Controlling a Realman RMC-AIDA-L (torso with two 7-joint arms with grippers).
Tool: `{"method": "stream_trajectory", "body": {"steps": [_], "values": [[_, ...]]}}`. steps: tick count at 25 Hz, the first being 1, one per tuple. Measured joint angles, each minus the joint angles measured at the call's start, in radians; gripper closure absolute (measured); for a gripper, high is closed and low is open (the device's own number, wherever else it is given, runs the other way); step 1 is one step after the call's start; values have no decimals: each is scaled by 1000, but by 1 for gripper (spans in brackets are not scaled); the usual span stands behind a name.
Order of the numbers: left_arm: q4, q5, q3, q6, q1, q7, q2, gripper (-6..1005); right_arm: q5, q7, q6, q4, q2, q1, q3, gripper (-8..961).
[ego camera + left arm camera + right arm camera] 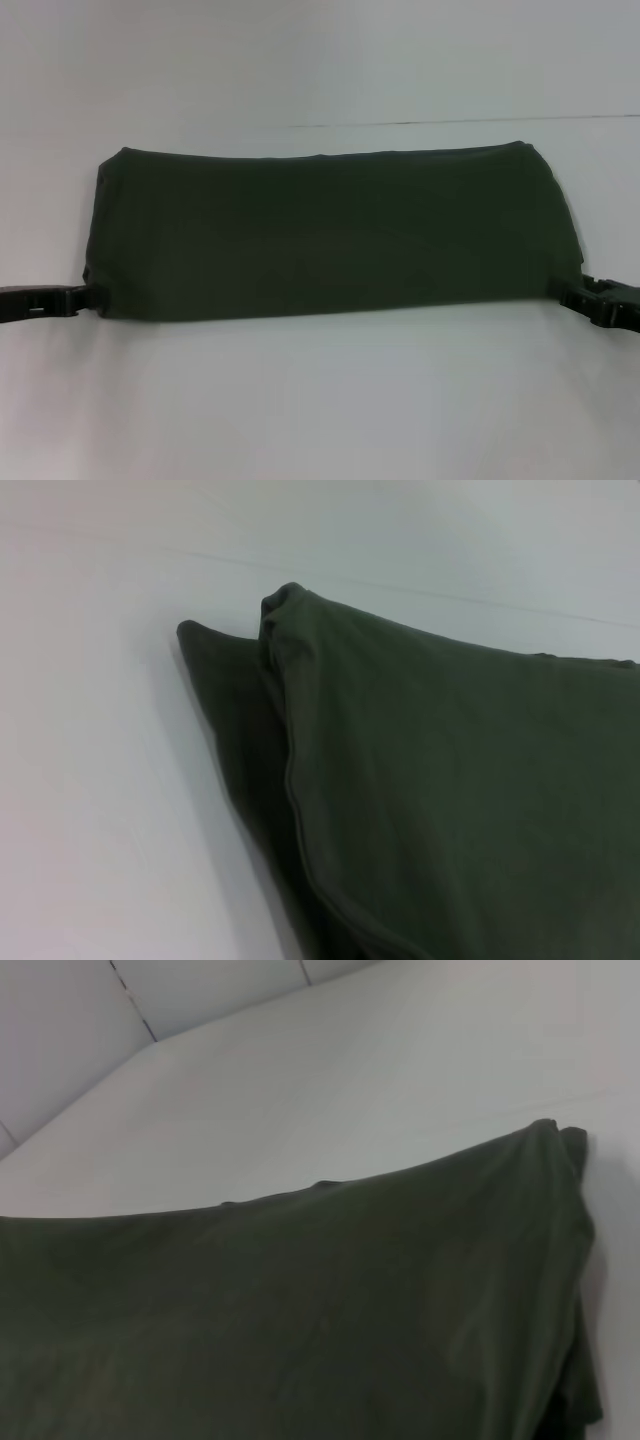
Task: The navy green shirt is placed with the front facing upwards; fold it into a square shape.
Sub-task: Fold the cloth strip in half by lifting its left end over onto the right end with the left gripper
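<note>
- I'm looking at a plain white counter that fills my head view, with a thin dark seam line running across it beyond the cloth.
- One garment only: the navy green shirt, lying in the middle of the counter as a wide, low band that spans most of the width between my two arms.
- Its upper face is plain green; I see no lettering or label on what shows.
- Two grippers. The left gripper is at the shirt's near left corner, and the right gripper is at its near right corner, each touching the cloth's edge.
- Both arms are cut off by the frame sides, so I only get the black ends.
- The left fingers are nearly shut, most likely pinching cloth. I cannot tell whether the right fingers are spread, pressed together or pinching cloth; they are dark against dark fabric.
- The left wrist view shows two layers of the shirt: a top layer with a stitched hem edge, and a second layer peeking out beneath it at the corner.
- The right wrist view shows the shirt as a smooth sheet with a doubled edge at one corner, and panelled wall seams beyond the counter.
- Neither wrist view shows its own fingers.
</note>
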State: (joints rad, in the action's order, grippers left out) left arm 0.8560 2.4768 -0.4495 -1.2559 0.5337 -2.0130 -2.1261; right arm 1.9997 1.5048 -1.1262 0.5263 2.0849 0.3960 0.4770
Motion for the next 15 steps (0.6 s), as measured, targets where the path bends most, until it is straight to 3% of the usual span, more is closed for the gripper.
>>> {"method": "stream_trajectory", "body": {"steps": [7,9,15], "values": [[0,-1,0,-6,0,9,0,962,1,1,2,0,0,0,0,550],[0,-1,0,-7,0,15,0,962,1,2,2,0,0,0,0,793],[-1,-1,0,-9,5,28,0,963,1,2,2,2,0,1,0,873]]}}
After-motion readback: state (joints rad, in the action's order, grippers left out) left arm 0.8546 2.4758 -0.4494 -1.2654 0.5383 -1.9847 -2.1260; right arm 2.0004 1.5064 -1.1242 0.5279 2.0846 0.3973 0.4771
